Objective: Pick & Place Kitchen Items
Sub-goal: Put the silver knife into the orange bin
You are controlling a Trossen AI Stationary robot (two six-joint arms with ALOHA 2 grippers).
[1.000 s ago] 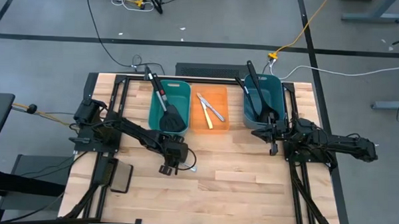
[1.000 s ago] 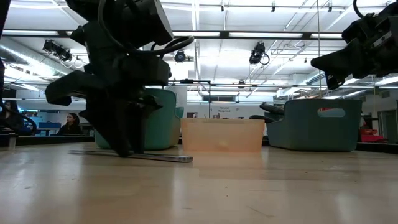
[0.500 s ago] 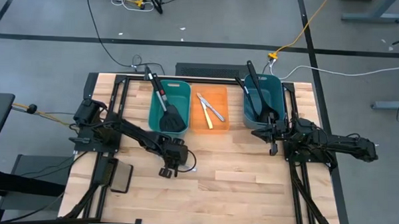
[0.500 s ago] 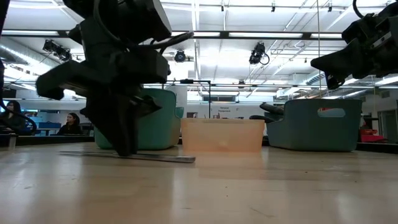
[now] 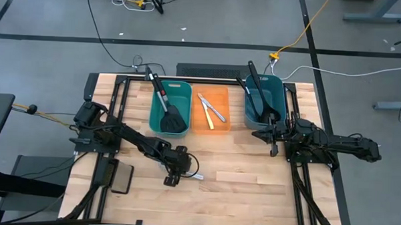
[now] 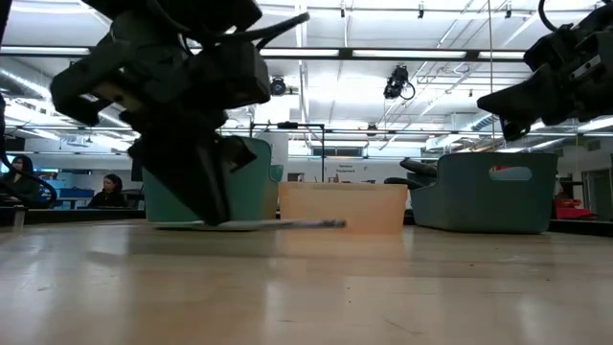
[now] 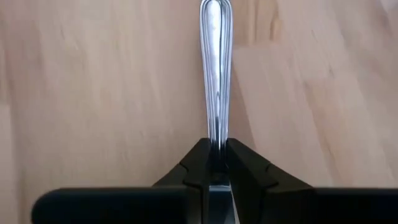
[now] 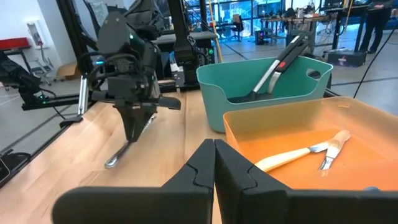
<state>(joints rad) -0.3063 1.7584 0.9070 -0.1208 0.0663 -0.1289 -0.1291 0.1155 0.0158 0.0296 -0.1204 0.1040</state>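
High view: left gripper (image 5: pixel 174 170) has shifted toward the table's near side, clamped on the small silver metal knife (image 5: pixel 193 176).
Low view: knife now raised clear of the wooden table (image 6: pixel 383 287); pick achieved.
Left wrist view: fingers (image 7: pixel 193 168) pinch the knife.
Right wrist view: right gripper (image 8: pixel 213 163) closed, empty, waiting beside the orange plastic bin (image 8: pixel 249 124).

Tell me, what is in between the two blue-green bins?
The orange bin sits between the two teal bins, seen from above. Inside it lie a pale-yellow knife and a silver knife.
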